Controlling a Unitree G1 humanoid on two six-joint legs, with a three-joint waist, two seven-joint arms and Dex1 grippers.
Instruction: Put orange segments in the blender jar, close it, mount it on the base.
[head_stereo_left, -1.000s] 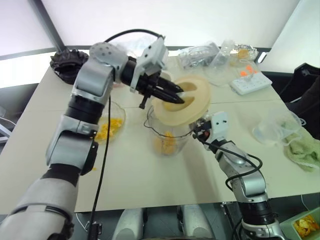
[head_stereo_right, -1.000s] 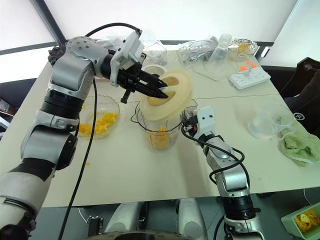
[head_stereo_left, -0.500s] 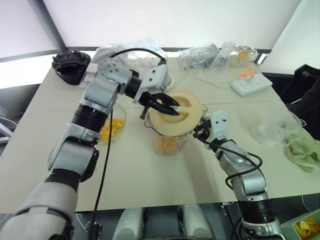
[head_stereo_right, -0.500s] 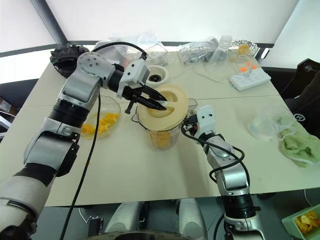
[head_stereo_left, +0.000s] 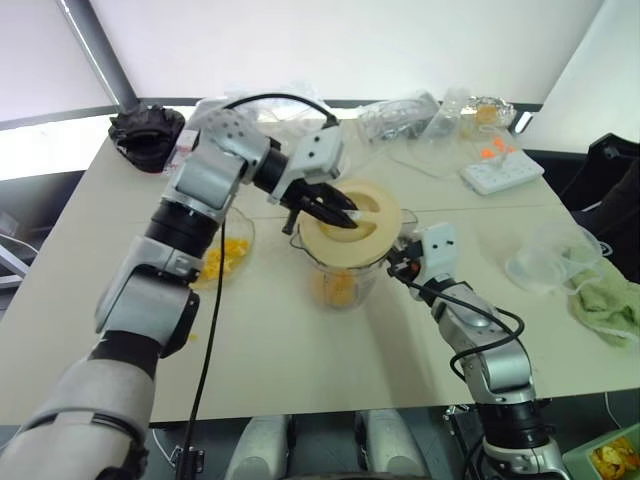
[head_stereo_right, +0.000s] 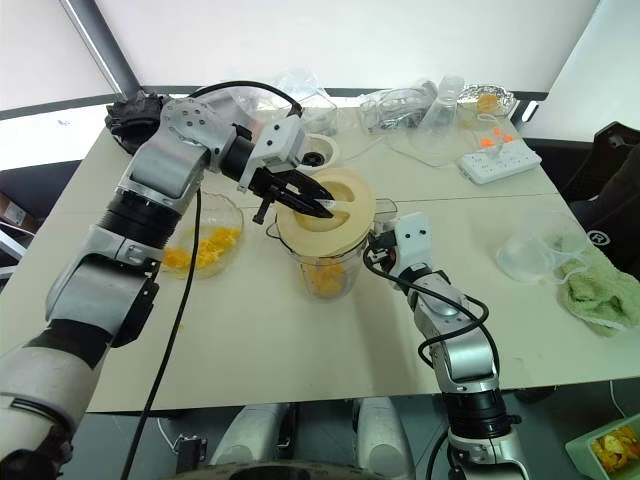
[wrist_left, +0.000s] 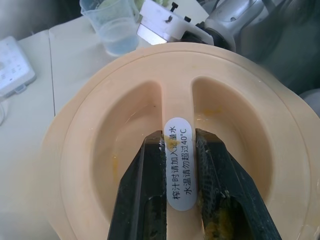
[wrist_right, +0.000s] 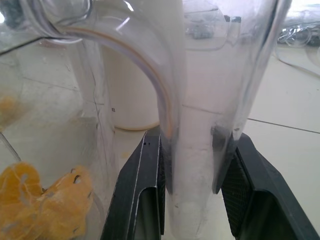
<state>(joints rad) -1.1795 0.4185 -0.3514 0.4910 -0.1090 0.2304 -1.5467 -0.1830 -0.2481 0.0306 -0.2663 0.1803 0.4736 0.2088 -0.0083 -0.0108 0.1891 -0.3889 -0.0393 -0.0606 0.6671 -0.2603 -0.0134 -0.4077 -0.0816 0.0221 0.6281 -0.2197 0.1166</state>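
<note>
At frame centre, the left hand (wrist_left: 181, 200) pinches the tab of the cream lid (head_stereo_left: 352, 223), which covers the blender jar (head_stereo_left: 343, 275). The right hand (wrist_right: 192, 195) clamps the jar's handle (wrist_right: 200, 150). Orange segments (head_stereo_left: 338, 287) show dimly inside; the base (head_stereo_right: 316, 157) is in plain view beside the arm.

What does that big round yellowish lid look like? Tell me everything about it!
The lid is a round, cream-coloured disc that looks like smooth plastic. Two sunken hollows sit on either side of a raised centre tab, which carries a white sticker with printed writing. A few orange juice specks mark it. It lies nearly flat on the mouth of the blender jar. The left gripper pinches the tab between its black fingers.
</note>
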